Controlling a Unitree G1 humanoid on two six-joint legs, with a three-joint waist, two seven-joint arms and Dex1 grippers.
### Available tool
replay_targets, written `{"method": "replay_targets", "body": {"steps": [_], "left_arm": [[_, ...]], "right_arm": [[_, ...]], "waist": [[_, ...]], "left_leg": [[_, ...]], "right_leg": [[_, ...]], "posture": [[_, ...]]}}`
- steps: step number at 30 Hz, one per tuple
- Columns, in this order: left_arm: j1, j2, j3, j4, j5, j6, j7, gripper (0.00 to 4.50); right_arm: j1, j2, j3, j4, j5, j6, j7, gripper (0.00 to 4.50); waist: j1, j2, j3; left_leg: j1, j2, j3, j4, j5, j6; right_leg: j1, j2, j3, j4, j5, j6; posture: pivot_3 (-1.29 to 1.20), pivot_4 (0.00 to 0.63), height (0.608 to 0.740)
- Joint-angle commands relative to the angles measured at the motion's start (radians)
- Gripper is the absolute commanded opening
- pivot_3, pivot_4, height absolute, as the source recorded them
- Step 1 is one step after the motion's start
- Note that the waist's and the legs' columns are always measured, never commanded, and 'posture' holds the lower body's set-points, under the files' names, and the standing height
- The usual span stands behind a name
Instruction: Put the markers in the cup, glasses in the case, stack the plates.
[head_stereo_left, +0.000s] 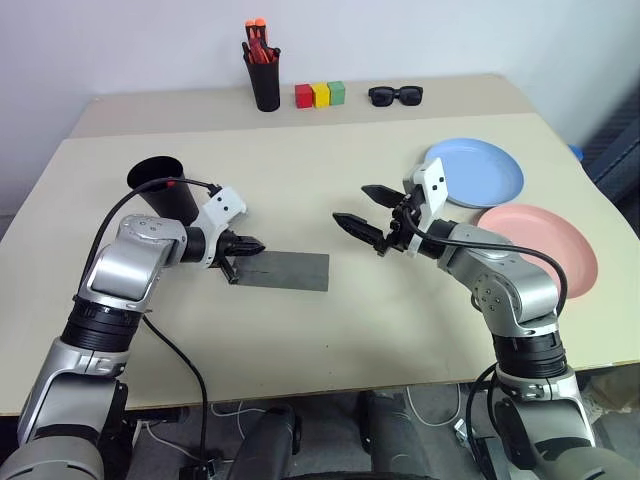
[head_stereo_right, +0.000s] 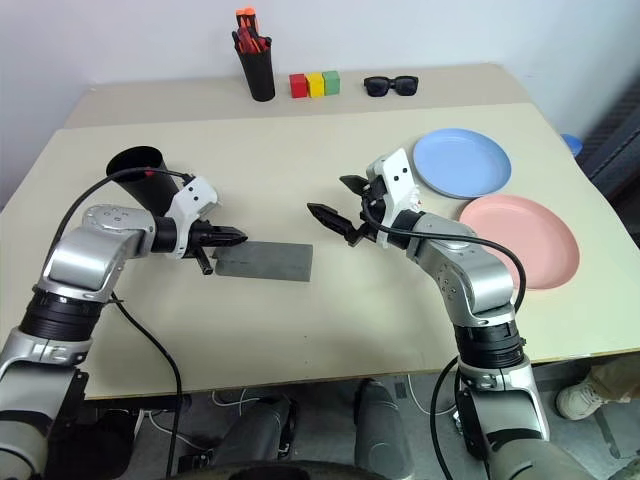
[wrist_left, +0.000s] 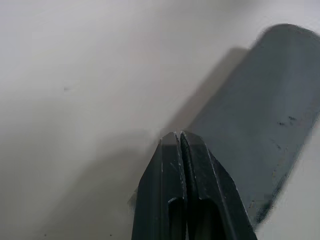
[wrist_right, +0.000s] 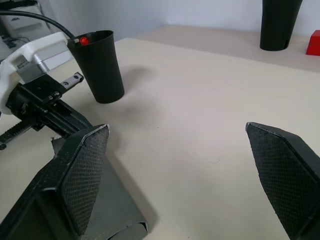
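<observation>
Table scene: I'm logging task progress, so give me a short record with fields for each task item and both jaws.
marker: red tip showing at the cup's rim
cup: upright
case: closed, flat
plates: blue and pink side by side, unstacked
left gripper: jaws shut, at case's end
right gripper: jaws open, empty

Grey case (head_stereo_left: 285, 270), black cup (head_stereo_left: 165, 187), light blue (head_stereo_left: 478, 171) and salmon-pink plates (head_stereo_left: 545, 245).

Grey case on the table (head_stereo_left: 330, 180) between cup (head_stereo_left: 165, 190) and plates (head_stereo_left: 480, 170)
</observation>
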Motion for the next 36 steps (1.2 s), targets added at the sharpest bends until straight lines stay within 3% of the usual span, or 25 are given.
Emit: {"method": "replay_targets", "body": {"steps": [1,4,10,16,21,29,32,36], "left_arm": [[-0.060,-0.087,0.132,0.021,-0.054,-0.123,0.121,0.27],[-0.130,-0.143,0.250,0.031,-0.209,-0.105,0.089,1.33],[-0.136,-0.105,0.298,0.082,-0.317,-0.139,-0.026,4.47],[-0.156,-0.082,0.258,0.204,-0.349,-0.108,-0.135,4.47],[-0.160,-0.063,0.218,0.236,-0.396,-0.083,-0.281,4.47],[-0.156,-0.079,0.202,0.240,-0.408,-0.109,-0.326,4.47],[-0.122,-0.058,0.186,0.188,-0.409,-0.107,-0.353,4.50],[-0.094,-0.046,0.189,0.141,-0.422,-0.082,-0.334,4.50]], "right_arm": [[-0.029,-0.004,-0.020,-0.010,-0.004,-0.029,-0.009,4.50],[-0.033,-0.019,-0.057,-0.007,-0.001,-0.031,-0.027,4.50],[-0.011,-0.135,-0.156,-0.046,0.003,0.047,-0.074,4.50],[0.064,-0.321,-0.244,-0.120,-0.045,0.283,-0.186,4.50],[0.221,-0.443,-0.306,-0.237,-0.034,0.436,-0.176,4.50],[0.366,-0.457,-0.322,-0.210,-0.045,0.571,-0.197,4.50],[0.398,-0.488,-0.272,-0.153,-0.089,0.528,-0.194,3.64],[0.385,-0.504,-0.268,-0.114,-0.107,0.497,-0.181,1.59]], "waist": [[0.001,0.000,0.000],[0.001,-0.001,0.000],[-0.004,0.000,0.000],[0.002,0.000,-0.001],[0.003,-0.001,0.000],[-0.002,-0.001,-0.001],[0.000,-0.001,-0.001],[0.001,-0.001,-0.001]], "left_leg": [[0.000,0.000,0.000,0.000,0.000,0.000],[-0.001,0.000,-0.001,0.001,0.000,-0.001],[-0.001,0.000,0.001,0.000,0.000,0.000],[-0.001,0.000,0.001,0.001,0.000,0.000],[-0.001,0.000,0.001,0.001,0.000,0.001],[0.001,0.000,0.003,0.002,0.000,0.001],[0.001,0.000,0.003,0.002,0.000,0.001],[0.001,0.000,0.003,0.002,0.000,0.001]], "right_leg": [[0.000,0.000,0.000,0.000,0.000,0.000],[0.000,0.000,0.000,0.000,0.001,-0.001],[0.000,0.000,0.000,-0.001,0.001,-0.001],[0.000,0.000,0.000,-0.001,0.001,-0.001],[0.001,0.000,0.000,-0.001,0.000,-0.001],[0.002,0.000,0.000,-0.001,0.000,0.000],[0.002,0.000,0.000,-0.001,0.000,0.000],[0.003,0.000,0.000,-0.002,0.000,0.000]], "posture": [[0.00,0.150,0.740],[0.00,0.150,0.740],[0.00,0.150,0.740],[0.00,0.150,0.740],[0.00,0.150,0.740],[0.00,0.150,0.740],[0.00,0.150,0.740],[0.00,0.150,0.740]]}}
